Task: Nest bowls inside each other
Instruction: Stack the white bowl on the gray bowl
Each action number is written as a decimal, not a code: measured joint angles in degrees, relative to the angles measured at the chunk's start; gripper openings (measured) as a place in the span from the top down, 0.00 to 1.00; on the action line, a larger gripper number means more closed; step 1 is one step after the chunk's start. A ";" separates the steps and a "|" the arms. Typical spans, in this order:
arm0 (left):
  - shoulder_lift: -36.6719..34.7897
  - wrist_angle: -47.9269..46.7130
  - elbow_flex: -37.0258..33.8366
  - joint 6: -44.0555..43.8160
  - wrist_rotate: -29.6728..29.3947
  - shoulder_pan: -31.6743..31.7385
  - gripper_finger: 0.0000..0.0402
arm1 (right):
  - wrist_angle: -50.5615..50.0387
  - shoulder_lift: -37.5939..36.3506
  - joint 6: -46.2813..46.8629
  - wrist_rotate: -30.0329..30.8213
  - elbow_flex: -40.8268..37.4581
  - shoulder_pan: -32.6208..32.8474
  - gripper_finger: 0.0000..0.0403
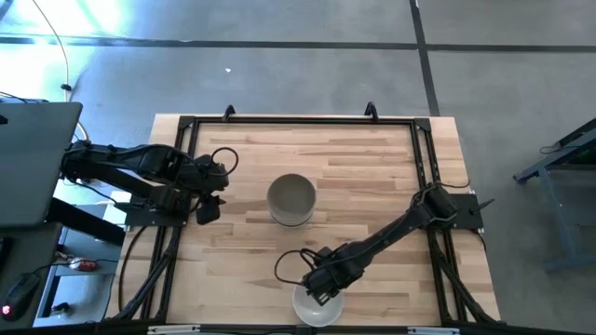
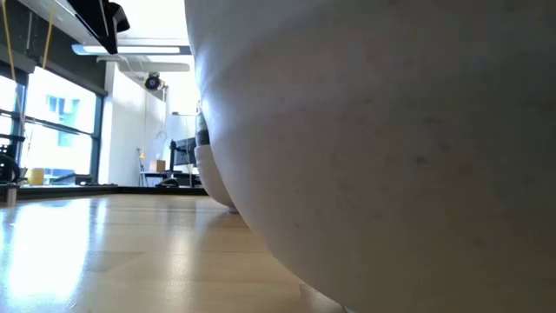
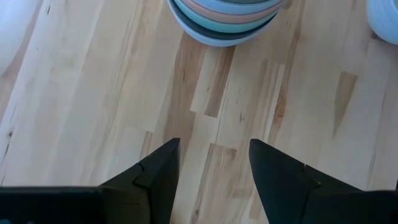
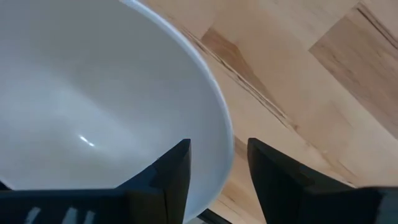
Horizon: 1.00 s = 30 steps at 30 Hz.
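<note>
White bowl (image 4: 93, 124) rim sits between right gripper (image 4: 217, 168) fingers, spread, set to pinch for stack (image 1: 291, 199); left gripper (image 3: 214, 171) spread, idle.

One stack of nested bowls (image 1: 291, 200), perhaps five; one lone white bowl (image 1: 317, 307).

Robotics lab or workshop, not home. Pale butcher-block wooden table (image 1: 372, 177) with black metal frame rail (image 1: 298, 120) around edges, standing on bare grey concrete floor (image 1: 279, 74) with dark taped lines. Two dark robot arms bolted at table sides. Grey laptop lid (image 1: 33, 163) on side stand, loose cables nearby. Low view: tall industrial windows (image 2: 52, 122), ceiling strip light (image 2: 130, 50), cluttered benches far back (details too small to tell).
</note>
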 joint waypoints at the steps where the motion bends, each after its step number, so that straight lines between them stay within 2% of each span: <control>1: 0.00 0.00 0.00 0.00 0.00 0.00 0.55 | 0.04 0.00 0.04 0.00 -0.26 0.00 0.64; 9: 0.00 0.02 0.02 0.04 -0.02 0.00 0.55 | 0.09 0.00 0.94 0.55 -0.62 -0.27 0.72; 30: -0.02 0.04 0.00 0.21 0.02 0.00 0.55 | -0.03 0.22 -0.16 0.89 -0.57 -0.52 0.73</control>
